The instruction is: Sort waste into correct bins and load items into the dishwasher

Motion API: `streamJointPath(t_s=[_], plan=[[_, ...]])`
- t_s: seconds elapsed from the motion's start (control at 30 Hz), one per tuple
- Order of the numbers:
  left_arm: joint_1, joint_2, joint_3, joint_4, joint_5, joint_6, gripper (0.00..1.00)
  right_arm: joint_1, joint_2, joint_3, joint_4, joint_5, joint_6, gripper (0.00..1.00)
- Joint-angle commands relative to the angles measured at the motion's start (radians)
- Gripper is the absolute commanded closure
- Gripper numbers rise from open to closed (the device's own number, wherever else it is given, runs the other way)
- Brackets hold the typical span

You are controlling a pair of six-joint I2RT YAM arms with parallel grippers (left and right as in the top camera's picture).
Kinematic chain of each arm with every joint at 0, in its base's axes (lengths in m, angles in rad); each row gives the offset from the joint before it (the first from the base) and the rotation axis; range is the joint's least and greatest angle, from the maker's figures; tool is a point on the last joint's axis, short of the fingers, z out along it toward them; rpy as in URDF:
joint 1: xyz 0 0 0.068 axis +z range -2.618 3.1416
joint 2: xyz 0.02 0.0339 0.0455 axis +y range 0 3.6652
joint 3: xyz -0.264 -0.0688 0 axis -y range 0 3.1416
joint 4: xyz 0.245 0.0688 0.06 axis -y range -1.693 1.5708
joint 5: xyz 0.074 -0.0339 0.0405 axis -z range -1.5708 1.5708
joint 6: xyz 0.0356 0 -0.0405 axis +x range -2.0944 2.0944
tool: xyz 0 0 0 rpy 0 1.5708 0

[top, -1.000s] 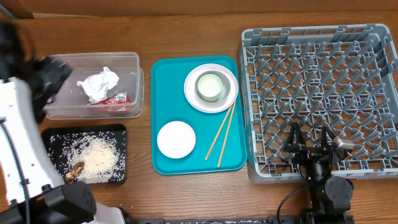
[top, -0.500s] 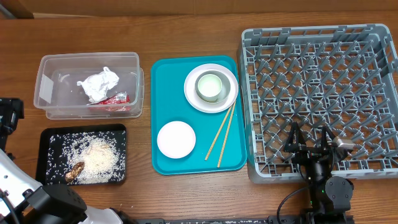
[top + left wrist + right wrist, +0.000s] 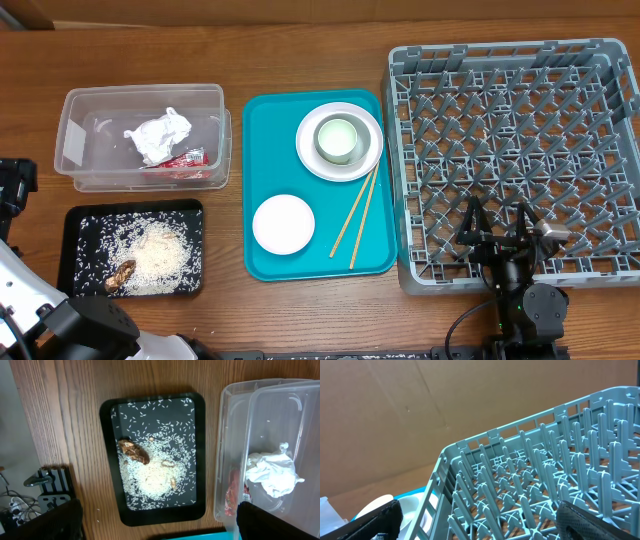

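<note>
A teal tray (image 3: 275,140) holds a white plate (image 3: 310,152) with a green cup (image 3: 339,139), a small white dish (image 3: 283,223) and chopsticks (image 3: 357,215). A clear bin (image 3: 100,180) holds crumpled paper (image 3: 158,135) and a red wrapper (image 3: 185,159). A black tray (image 3: 80,225) holds rice and a brown scrap (image 3: 120,275). My right gripper (image 3: 497,228) is open and empty at the near edge of the grey dishwasher rack (image 3: 520,130). My left gripper (image 3: 160,527) is open and empty, high above the black tray (image 3: 112,415) and the clear bin (image 3: 235,450).
The left arm (image 3: 12,190) shows at the table's left edge. The rack (image 3: 530,475) fills the right wrist view, with the white plate (image 3: 375,505) at its left. A cable and a small stand (image 3: 47,485) lie off the table's edge.
The left arm has drawn back from over the clear bin's left end to the table's left edge. The right arm and all objects have not moved.
</note>
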Motion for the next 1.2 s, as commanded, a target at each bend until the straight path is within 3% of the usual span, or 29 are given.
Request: streamJointPath(t_s=[0.0,0.97,1.17], plan=[[0.005,-0.008,0.013,-0.003,-0.021,-0.021,0.00,-0.003,-0.011,-0.011,0.005,0.000,-0.002,0.00],[0.005,-0.008,0.013,-0.003,-0.021,-0.021,0.00,-0.003,-0.011,-0.011,0.005,0.000,-0.002,0.00],[0.005,-0.008,0.013,-0.003,-0.021,-0.021,0.00,-0.003,-0.011,-0.011,0.007,-0.009,0.151,0.00]])
